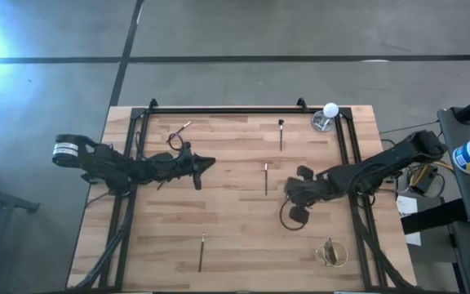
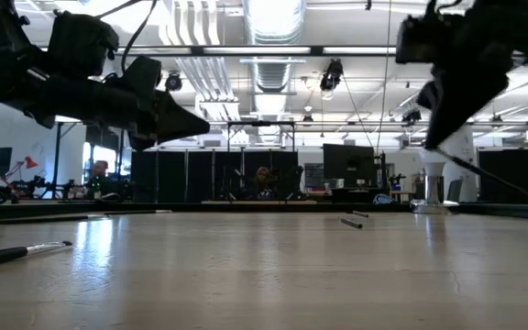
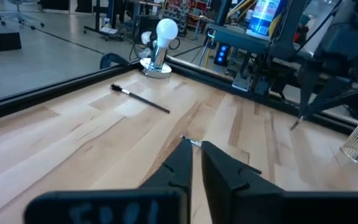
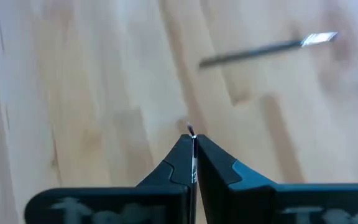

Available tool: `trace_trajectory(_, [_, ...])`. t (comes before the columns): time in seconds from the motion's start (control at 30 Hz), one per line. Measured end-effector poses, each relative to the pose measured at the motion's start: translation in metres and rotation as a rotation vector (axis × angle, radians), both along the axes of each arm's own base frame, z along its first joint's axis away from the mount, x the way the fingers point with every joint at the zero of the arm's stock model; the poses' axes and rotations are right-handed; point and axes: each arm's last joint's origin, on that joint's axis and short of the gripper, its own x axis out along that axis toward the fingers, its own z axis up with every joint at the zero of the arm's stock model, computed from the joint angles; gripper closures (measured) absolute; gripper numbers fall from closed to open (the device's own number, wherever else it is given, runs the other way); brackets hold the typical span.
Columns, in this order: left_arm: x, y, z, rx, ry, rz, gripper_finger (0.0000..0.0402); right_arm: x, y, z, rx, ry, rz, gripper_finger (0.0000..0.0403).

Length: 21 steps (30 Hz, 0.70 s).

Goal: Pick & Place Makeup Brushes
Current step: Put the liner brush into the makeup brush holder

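Several thin dark makeup brushes lie flat on the wooden table: one (image 1: 281,135) near the far edge, one (image 1: 266,178) at the middle, one (image 1: 201,251) near the front, one (image 1: 179,131) at the far left. My right gripper (image 4: 193,140) hovers right of the middle and is shut on another brush (image 3: 298,109). My left gripper (image 3: 197,152) hangs above the table's left half with its fingers shut and empty, pointing toward the middle brush's silvery end (image 3: 191,142). My right gripper pinches a thin brush between its two fingers, and a short silvery end (image 4: 191,130) pokes out past the fingertips. In the left wrist view the brush's shaft (image 3: 297,115) slants down below the gripper, lifted clear of the table.
A white bulb on a round stand (image 1: 326,114) sits at the far right corner. A wire basket (image 1: 330,253) stands near the front right. A black frame (image 1: 219,109) rims the table. Bare wood (image 1: 243,237) lies between the arms.
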Motion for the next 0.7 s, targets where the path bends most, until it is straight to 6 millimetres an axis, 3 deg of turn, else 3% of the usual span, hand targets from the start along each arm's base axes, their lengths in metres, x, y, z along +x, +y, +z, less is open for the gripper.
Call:
trace_trajectory(0.2, [0.002,0.0,0.002,-0.004,-0.005,0.0,0.034,-0.008,-0.001,0.033,0.043,-0.185,-0.077,0.0394])
trace_trajectory(0.4, [0.002,0.0,0.002,0.006,0.0,-0.001,0.0335,-0.015,0.006,0.076,0.078,-0.362,-0.127,0.0394])
trace_trajectory(0.7, [0.003,0.0,0.002,0.006,0.003,0.0,0.0335,-0.029,0.048,0.127,0.117,-0.396,-0.187,0.0394])
